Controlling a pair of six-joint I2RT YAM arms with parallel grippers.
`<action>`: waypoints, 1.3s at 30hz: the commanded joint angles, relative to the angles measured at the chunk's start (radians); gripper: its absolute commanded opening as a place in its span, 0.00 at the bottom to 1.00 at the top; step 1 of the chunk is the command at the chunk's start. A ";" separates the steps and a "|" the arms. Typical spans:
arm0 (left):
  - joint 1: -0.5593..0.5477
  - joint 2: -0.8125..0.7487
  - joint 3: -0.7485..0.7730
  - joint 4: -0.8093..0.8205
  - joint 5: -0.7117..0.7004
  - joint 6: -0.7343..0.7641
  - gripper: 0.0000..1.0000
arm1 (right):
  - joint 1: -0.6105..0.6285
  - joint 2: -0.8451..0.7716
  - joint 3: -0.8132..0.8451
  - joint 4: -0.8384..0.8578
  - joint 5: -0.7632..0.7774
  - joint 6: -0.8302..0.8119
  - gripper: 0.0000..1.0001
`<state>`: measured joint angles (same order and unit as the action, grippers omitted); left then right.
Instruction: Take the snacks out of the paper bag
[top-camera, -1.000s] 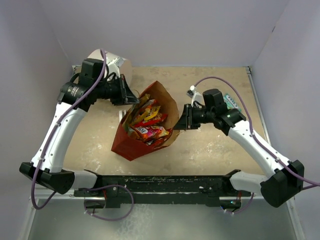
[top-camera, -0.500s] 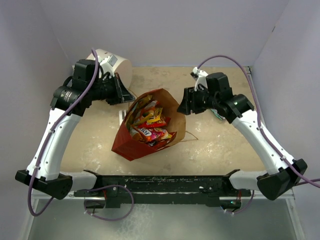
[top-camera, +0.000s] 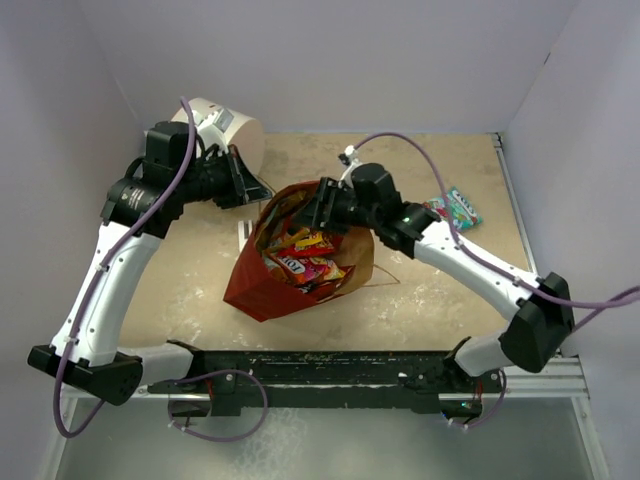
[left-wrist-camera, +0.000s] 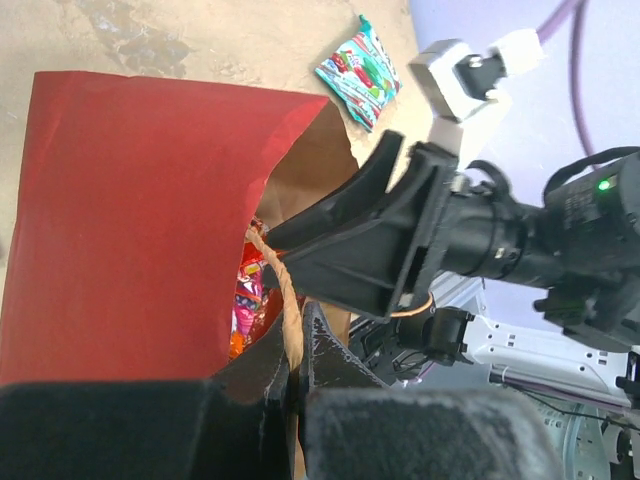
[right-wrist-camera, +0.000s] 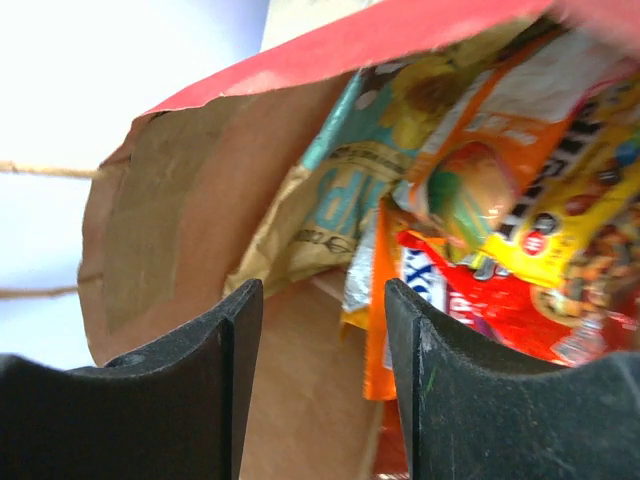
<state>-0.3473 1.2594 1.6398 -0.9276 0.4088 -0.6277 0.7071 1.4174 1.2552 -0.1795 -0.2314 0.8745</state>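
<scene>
The paper bag (top-camera: 258, 288) leans on the table's middle, red outside and brown inside (right-wrist-camera: 190, 230), its mouth facing up and back. Bright foil snacks (top-camera: 303, 256) fill it, and orange, red and tan packets (right-wrist-camera: 500, 210) lie just past my right fingers. My left gripper (top-camera: 260, 190) is shut on the bag's string handle (left-wrist-camera: 281, 290) at the back left rim. My right gripper (top-camera: 303, 207) is open at the bag's mouth (right-wrist-camera: 325, 300), nothing between its fingers. One teal-green snack packet (top-camera: 456, 207) lies flat on the table to the right, also seen in the left wrist view (left-wrist-camera: 358, 70).
A white cylinder drum (top-camera: 226, 131) stands at the back left corner, behind my left arm. Grey walls close in the table on the left, back and right. A loose string handle (top-camera: 385, 278) trails from the bag's right side.
My right gripper swung from the bag's right side up and left to the bag's mouth, with its jaws opened wider. The left gripper shifted slightly back-left, still holding the handle.
</scene>
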 joint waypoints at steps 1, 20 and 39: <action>0.002 -0.056 -0.052 0.118 0.021 -0.039 0.00 | 0.048 0.050 -0.005 0.201 0.081 0.268 0.53; 0.004 -0.061 -0.023 0.110 0.078 -0.035 0.00 | 0.224 0.237 -0.012 0.388 0.347 0.501 0.45; 0.003 -0.086 -0.025 0.070 0.127 -0.014 0.00 | 0.247 0.323 0.117 0.254 0.538 0.540 0.46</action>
<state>-0.3473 1.2095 1.5745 -0.8951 0.4942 -0.6582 0.9432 1.7149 1.2686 0.1162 0.2115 1.3903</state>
